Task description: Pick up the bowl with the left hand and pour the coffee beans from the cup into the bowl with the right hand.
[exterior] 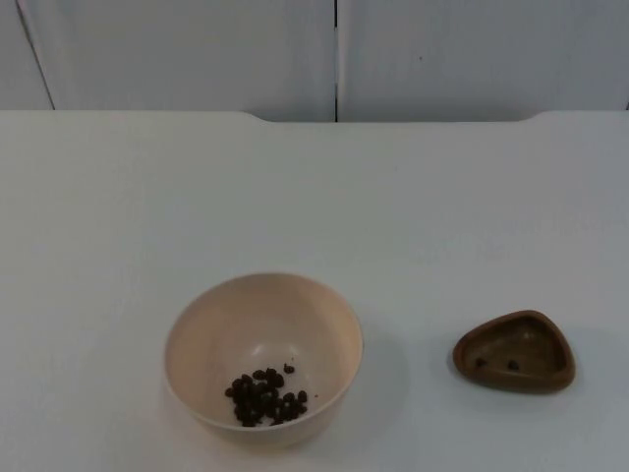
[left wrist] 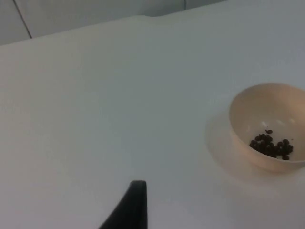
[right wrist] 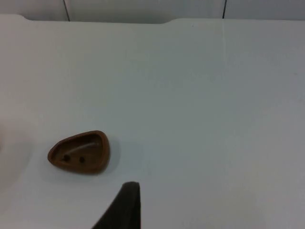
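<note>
1. Now, from the top view I see the bowl (exterior: 263, 359) standing upright on the white worktop (exterior: 314, 216), with a small heap of beans (exterior: 265, 396) in its bottom. The cup (exterior: 514, 351), brown and roughly triangular, sits on the worktop well apart to the bowl's right; two beans lie inside it. The grey wall (exterior: 314, 54) closes off the worktop's far edge.

2. On my left wrist view, one black fingertip of the left gripper (left wrist: 129, 206) hangs above bare worktop, apart from the bowl (left wrist: 269, 125), which stands with its beans (left wrist: 272, 145) showing inside. I cannot tell whether these jaws are open or closed.

3. On my right wrist view, one fingertip of the right gripper (right wrist: 123, 205) hangs near the cup (right wrist: 80, 152), not touching it. The cup rests flat on the worktop. Here too I cannot tell how the jaws stand.
</note>
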### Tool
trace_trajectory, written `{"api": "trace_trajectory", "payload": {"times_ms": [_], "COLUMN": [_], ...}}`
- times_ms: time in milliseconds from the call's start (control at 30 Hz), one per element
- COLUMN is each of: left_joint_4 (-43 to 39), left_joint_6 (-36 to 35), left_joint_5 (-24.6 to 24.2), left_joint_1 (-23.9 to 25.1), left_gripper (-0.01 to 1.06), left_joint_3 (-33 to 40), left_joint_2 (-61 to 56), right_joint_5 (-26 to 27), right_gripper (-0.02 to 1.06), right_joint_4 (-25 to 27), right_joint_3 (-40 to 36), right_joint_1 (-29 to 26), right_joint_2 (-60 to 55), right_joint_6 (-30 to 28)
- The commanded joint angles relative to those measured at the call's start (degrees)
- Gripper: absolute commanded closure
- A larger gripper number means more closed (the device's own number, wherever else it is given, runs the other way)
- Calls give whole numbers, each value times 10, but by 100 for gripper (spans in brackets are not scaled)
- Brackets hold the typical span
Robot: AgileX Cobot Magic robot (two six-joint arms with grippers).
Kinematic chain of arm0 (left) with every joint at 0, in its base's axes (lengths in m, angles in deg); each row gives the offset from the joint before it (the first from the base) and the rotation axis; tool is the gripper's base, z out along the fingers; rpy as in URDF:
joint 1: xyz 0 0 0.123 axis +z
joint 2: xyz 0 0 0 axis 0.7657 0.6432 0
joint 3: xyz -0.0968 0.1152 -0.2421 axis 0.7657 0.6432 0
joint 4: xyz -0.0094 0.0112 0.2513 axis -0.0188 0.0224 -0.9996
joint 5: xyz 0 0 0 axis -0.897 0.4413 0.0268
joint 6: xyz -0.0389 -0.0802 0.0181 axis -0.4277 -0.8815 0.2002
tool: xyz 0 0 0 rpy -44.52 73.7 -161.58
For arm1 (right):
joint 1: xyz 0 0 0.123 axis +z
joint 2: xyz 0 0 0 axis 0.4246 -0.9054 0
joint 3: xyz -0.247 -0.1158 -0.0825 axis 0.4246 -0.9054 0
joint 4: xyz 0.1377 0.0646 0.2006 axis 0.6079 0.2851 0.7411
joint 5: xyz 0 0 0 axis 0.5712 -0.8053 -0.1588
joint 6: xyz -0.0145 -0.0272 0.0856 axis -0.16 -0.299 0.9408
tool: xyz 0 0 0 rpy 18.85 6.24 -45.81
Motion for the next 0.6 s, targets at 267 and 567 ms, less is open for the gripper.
{"api": "trace_trajectory", "payload": {"times_ms": [267,567], "left_joint_4": [-4,-5], "left_joint_6": [-5,0], "left_joint_5": [-2,-2], "left_joint_1": [66,115], "left_gripper": [0,0], "left_joint_3": [2,2], "left_joint_2": [-2,-2], "right_joint_5": [1,1], "right_gripper": [-1,-1], "right_joint_4": [0,0], "right_joint_3": [-3,-3], "right_joint_1": [-5,-5], "right_joint_2": [2,2], "right_joint_6": [2,2]}}
